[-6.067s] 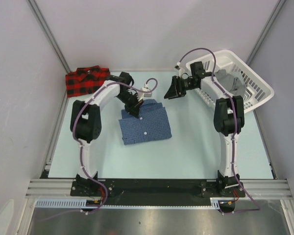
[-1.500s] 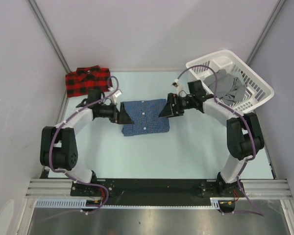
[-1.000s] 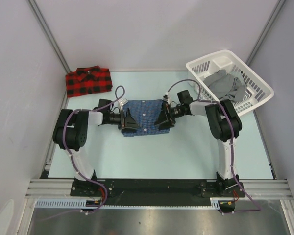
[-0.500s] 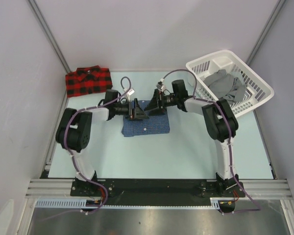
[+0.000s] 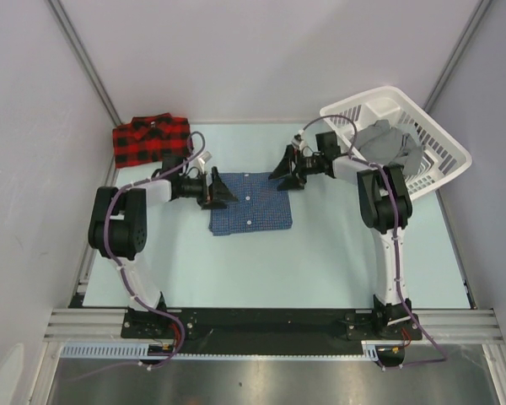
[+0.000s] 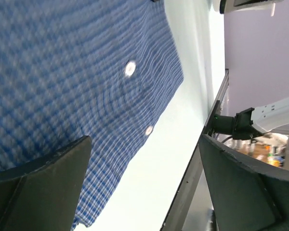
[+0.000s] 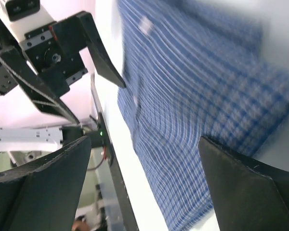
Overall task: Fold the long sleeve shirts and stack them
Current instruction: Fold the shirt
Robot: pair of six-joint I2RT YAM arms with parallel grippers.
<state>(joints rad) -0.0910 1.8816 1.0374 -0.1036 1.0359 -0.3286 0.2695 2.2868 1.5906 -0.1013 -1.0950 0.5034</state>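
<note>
The dark blue fine-check shirt [image 5: 251,205] lies folded flat mid-table, its white buttons facing up. It also fills the left wrist view as blue shirt cloth [image 6: 62,82], and the right wrist view as blue check cloth [image 7: 197,110]. My left gripper [image 5: 223,191] is open at the shirt's left edge, low over the cloth, its fingers [image 6: 38,187] empty. At the far-right corner my right gripper [image 5: 279,175] is open too, with nothing between its fingers [image 7: 250,187]. The red-and-black plaid shirt [image 5: 152,139] lies folded at the far-left corner of the table.
A white laundry basket [image 5: 438,139] holding grey clothes [image 5: 392,148] stands tilted at the far right. Grey walls close in the table on three sides. A black rail [image 5: 261,325] with both arm bases runs along the near edge.
Both open grippers went from the shirt's side edges to its far edge, close together, then spread apart to the left edge and the far-right corner. The blue shirt stayed flat.
</note>
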